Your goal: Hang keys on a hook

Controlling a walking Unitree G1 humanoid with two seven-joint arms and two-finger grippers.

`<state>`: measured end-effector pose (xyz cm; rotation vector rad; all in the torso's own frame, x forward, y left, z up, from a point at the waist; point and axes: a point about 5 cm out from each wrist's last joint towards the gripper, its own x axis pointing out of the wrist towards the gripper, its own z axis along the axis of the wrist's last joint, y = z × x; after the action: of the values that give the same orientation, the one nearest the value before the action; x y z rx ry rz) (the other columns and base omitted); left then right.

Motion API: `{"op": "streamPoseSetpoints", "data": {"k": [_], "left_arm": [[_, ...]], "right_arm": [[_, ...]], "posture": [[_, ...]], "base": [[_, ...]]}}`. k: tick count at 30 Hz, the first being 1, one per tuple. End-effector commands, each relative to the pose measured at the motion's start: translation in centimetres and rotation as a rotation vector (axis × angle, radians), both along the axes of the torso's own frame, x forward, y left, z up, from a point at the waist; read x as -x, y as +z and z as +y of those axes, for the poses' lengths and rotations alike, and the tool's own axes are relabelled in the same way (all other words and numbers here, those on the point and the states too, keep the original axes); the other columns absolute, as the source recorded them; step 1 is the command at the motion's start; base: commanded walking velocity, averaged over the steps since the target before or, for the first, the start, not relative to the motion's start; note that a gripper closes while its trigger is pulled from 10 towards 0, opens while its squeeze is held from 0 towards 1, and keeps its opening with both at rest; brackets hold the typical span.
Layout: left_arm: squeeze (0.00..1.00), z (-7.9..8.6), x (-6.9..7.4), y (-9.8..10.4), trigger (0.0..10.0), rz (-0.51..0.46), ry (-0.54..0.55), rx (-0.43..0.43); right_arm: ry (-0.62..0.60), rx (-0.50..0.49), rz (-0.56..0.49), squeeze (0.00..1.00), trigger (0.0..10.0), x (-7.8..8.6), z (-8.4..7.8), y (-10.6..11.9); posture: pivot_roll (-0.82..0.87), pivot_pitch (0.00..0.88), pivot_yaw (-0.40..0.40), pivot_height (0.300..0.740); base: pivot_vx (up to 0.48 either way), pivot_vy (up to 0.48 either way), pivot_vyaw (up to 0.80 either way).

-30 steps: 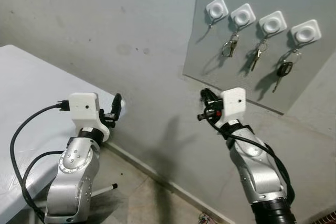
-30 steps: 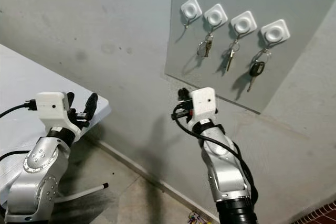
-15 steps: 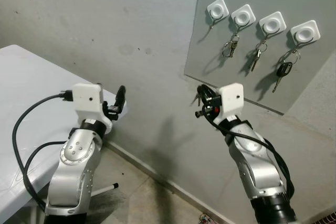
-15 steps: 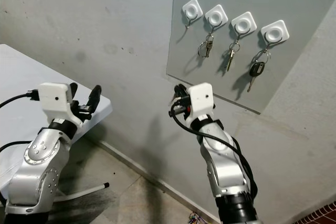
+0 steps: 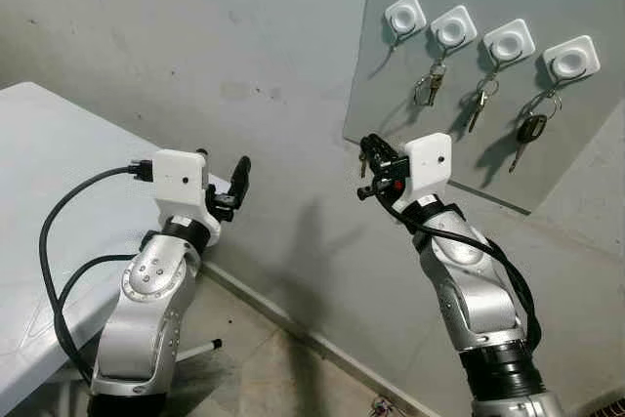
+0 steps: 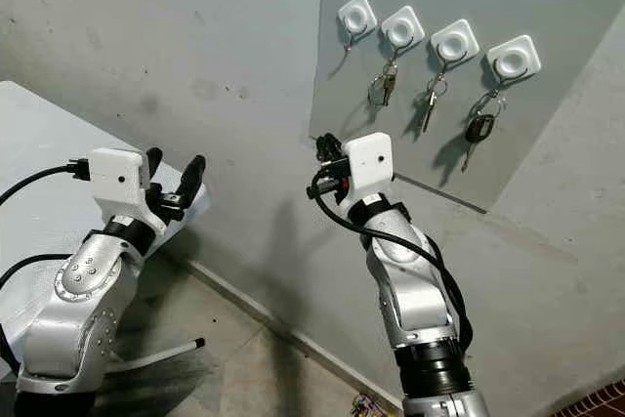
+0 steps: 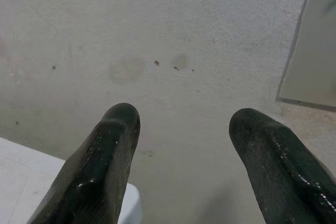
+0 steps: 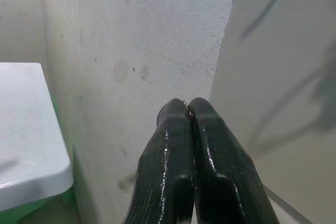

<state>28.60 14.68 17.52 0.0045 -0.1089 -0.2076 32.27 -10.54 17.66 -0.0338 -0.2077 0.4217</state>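
Note:
Four white hooks sit in a row on a grey board [image 5: 576,158] on the wall. The leftmost hook [image 5: 404,18] is bare. The second hook [image 5: 452,28] and third hook [image 5: 508,42] each carry a bunch of keys, and the fourth hook [image 5: 569,57] carries a black car key [image 5: 530,130]. My right gripper [image 5: 371,151] is raised by the board's lower left corner, below the bare hook, and is shut on a small set of keys [image 5: 363,167] that hangs from its tips; the ring [image 8: 185,102] peeks out between the pressed fingertips. My left gripper [image 5: 223,169] is open and holds nothing, near the table corner.
A white table [image 5: 49,173] stands at the left against the grey wall [image 5: 244,46], with a thin metal leg [image 5: 195,351] on the tiled floor below. A black cable [image 5: 59,241] loops from the left wrist.
The right gripper has risen and shifted left toward the board's lower left corner, still shut on the keys. The left arm has swung up and rightward, its gripper still open.

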Motion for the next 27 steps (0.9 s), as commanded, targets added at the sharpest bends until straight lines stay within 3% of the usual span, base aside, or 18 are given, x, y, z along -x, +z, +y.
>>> {"op": "streamPoseSetpoints", "data": {"k": [1, 13, 17, 27], "left_arm": [[0.0, -0.3, -0.2, 0.2, 10.0, -0.001, -0.019, -0.014], [0.0, -1.3, -0.4, 1.2, 10.0, -0.023, -0.071, 0.003], [0.0, -3.4, 0.1, 2.4, 10.0, -0.058, -0.173, 0.005], [0.0, -4.1, 0.1, 3.6, 10.0, -0.09, -0.205, 0.015]], "right_arm": [[0.007, -0.01, -0.03, 0.0, 10.0, -0.3, 0.1, 0.8], [0.008, -0.065, -0.063, 0.0, 10.0, -1.1, 0.5, 2.4], [0.036, -0.122, -0.126, 0.0, 10.0, -2.7, 1.4, 5.3], [0.043, -0.207, -0.162, 0.0, 10.0, -4.3, 1.6, 8.0]], "posture": [[-0.04, 0.003, -0.035, 0.74], [-0.05, 0.005, -0.033, 0.74], [-0.05, 0.01, -0.03, 0.74], [-0.04, 0.01, -0.03, 0.74]], "base": [[0.0, 0.0, 0.0], [0.0, 0.0, 0.0], [0.0, 0.0, 0.0], [0.0, 0.0, 0.0]]}}
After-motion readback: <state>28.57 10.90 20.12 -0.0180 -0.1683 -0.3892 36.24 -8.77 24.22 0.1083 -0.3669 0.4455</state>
